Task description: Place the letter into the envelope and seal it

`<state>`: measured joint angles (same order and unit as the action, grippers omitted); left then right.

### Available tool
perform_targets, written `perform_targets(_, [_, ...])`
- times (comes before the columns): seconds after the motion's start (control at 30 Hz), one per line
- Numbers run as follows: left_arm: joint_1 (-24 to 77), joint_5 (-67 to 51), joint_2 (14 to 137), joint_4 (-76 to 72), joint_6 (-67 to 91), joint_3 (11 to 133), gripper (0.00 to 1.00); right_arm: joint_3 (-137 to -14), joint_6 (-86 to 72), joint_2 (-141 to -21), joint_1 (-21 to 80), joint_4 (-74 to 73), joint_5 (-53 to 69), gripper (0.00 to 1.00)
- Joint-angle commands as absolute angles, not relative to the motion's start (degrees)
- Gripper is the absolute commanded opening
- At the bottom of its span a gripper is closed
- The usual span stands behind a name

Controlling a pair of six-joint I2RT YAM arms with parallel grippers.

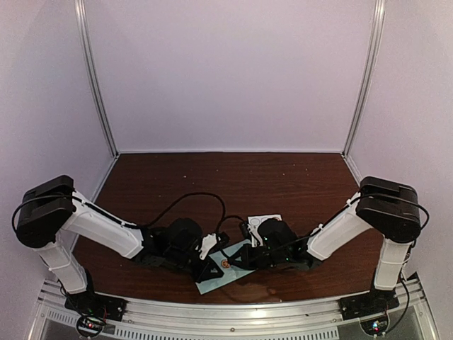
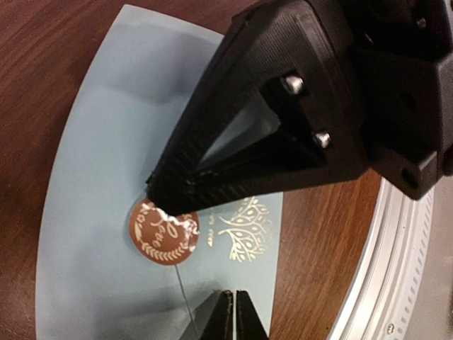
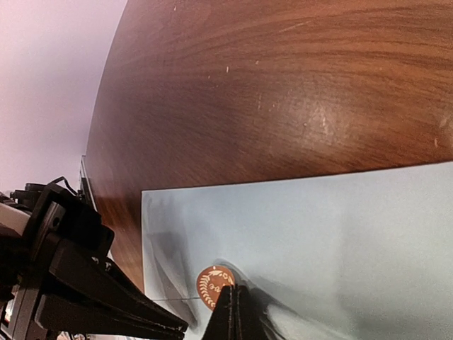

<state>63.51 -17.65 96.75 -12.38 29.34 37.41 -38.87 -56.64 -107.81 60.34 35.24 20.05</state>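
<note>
Envelope (image 2: 106, 142) flat on table (image 3: 283, 92) | brown seal (image 2: 161, 239) (leaf-printed) on it | right gripper (image 3: 233, 313) closed, tip touching seal | left gripper (image 2: 228, 315) closed, nearby

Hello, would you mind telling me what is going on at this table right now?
Both arms are bent low over the envelope, which lies flat near the front edge of the table. A round brown sticker sits on it, and the closed tip of the right gripper touches that sticker. The left gripper, also shut, is just beside it over the envelope.

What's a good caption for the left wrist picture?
Shut right tool touching the round brown sticker on the teal envelope.
</note>
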Motion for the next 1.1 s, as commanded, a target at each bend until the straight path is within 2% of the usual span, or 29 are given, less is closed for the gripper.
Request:
perform_targets(0.0, [62.40, -16.21, 95.70, -16.26, 30.64, 39.19, 0.05, -39.11, -57.13, -109.07, 60.03, 32.63, 17.94, 0.00])
perform_targets(0.53, [60.62, -16.28, 99.79, -21.76, 31.58, 41.05, 0.01, -39.38, -57.04, -109.16, 59.94, 31.99, 17.91, 0.00])
perform_targets(1.07, [60.34, -12.53, 102.03, -21.95, 31.38, 37.24, 0.00, -39.29, -57.22, -109.30, 59.95, 31.99, 17.88, 0.00])
